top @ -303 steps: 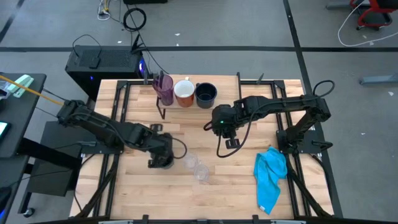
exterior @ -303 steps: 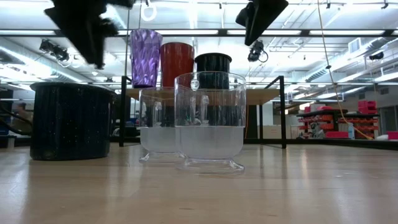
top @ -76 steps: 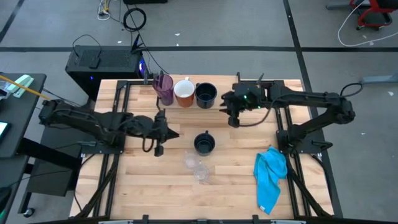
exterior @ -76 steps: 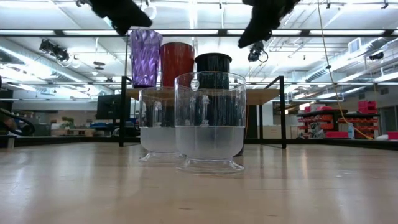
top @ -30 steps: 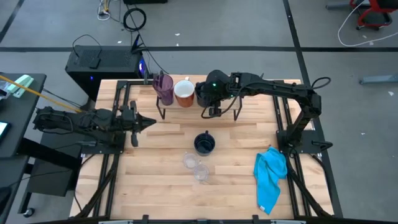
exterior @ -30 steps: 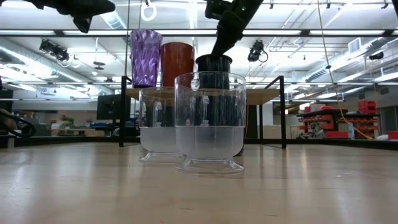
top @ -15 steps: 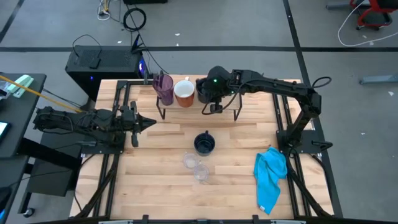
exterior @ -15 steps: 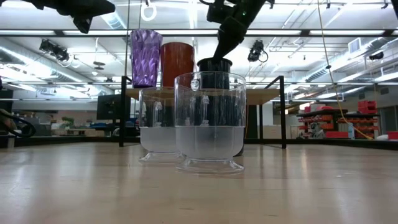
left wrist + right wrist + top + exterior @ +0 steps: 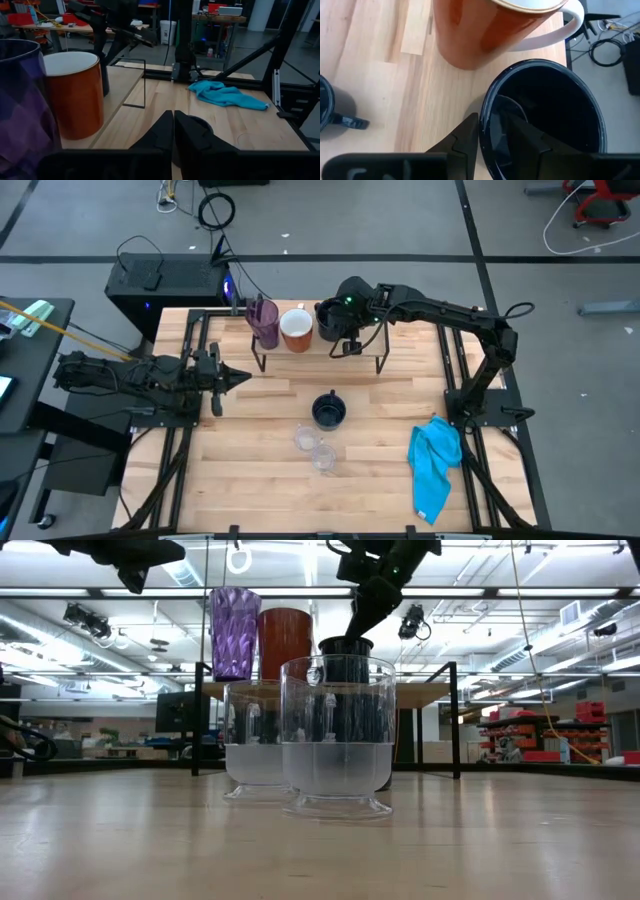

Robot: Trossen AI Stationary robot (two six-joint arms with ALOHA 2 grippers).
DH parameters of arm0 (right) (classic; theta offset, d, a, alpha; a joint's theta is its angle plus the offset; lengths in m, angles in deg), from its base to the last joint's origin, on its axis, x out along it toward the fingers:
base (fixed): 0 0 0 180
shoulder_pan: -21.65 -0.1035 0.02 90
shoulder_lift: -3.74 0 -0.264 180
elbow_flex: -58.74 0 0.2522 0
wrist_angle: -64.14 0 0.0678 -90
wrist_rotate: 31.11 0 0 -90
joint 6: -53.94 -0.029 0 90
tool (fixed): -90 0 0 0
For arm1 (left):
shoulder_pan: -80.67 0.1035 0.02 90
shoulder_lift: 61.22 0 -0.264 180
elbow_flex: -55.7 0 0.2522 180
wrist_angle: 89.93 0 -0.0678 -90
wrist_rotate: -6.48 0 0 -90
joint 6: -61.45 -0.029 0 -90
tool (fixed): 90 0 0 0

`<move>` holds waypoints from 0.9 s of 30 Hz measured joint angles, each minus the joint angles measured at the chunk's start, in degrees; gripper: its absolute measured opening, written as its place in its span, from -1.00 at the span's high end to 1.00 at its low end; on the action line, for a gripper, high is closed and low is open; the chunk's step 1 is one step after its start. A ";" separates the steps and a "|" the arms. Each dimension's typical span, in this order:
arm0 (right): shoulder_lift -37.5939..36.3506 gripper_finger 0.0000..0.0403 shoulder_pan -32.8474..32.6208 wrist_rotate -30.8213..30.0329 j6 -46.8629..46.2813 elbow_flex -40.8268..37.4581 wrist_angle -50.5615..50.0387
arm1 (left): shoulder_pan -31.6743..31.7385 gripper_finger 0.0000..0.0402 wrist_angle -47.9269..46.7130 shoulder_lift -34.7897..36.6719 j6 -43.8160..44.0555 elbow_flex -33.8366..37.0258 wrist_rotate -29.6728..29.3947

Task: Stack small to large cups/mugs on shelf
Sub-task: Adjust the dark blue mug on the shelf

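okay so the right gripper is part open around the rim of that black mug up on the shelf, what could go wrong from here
The right gripper is part open around the rim of the black handled mug, so it might tilt or slip when lifted. The orange-brown mug with white inside stands close beside it on the light wood shelf and might get knocked.

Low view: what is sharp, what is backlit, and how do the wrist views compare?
Low view: the near clear cup is sharp, while the arms overhead are dark silhouettes against bright ceiling strip lights. Left wrist view: dim; the purple tumbler is a close blur. Right wrist view: evenly lit, with soft reflections inside the black mug.
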 joint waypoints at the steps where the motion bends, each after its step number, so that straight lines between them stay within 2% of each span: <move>1: 0.00 0.48 0.31 0.48 0.65 0.00 0.00 | 0.00 0.88 0.00 0.00 -0.01 0.00 0.02; 10: -0.02 0.48 2.53 1.75 6.59 -0.02 0.44 | 0.00 0.94 -0.72 0.00 -0.01 0.00 0.01; 18: -0.02 0.48 4.42 3.15 9.66 -0.04 1.19 | 0.02 0.88 -1.00 0.00 -0.01 0.00 0.00; 27: -0.02 0.48 4.87 4.89 18.26 -0.04 1.44 | 0.01 0.94 -1.67 0.00 -0.03 0.00 0.00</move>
